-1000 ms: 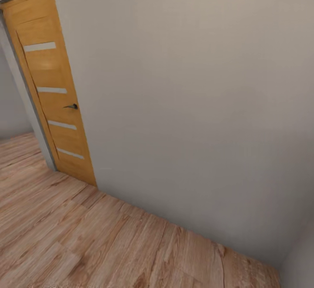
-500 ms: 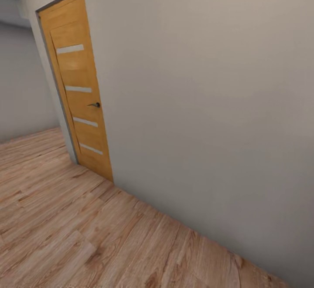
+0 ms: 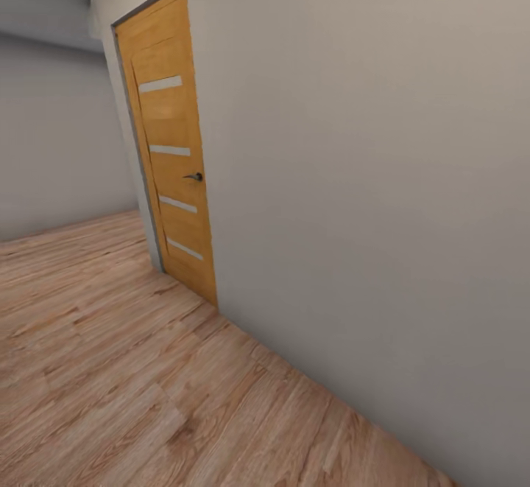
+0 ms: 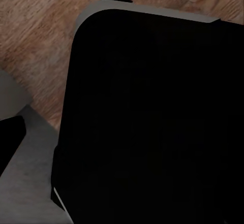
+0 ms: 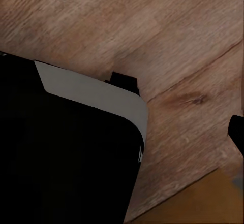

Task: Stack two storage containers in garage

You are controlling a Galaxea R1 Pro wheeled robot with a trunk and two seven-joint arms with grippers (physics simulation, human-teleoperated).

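The head camera has swung since a second ago: the orange-wood door with four glass slits (image 3: 175,152) now sits nearer centre, closed, in the plain grey-white wall (image 3: 368,177) above the light wood plank floor (image 3: 110,384). Neither gripper's opening can be told. The containers' whereabouts cannot be told.

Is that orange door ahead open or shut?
Shut, it seems: the orange door sits flush in its grey frame in the white wall, handle level, with no gap visible around it.
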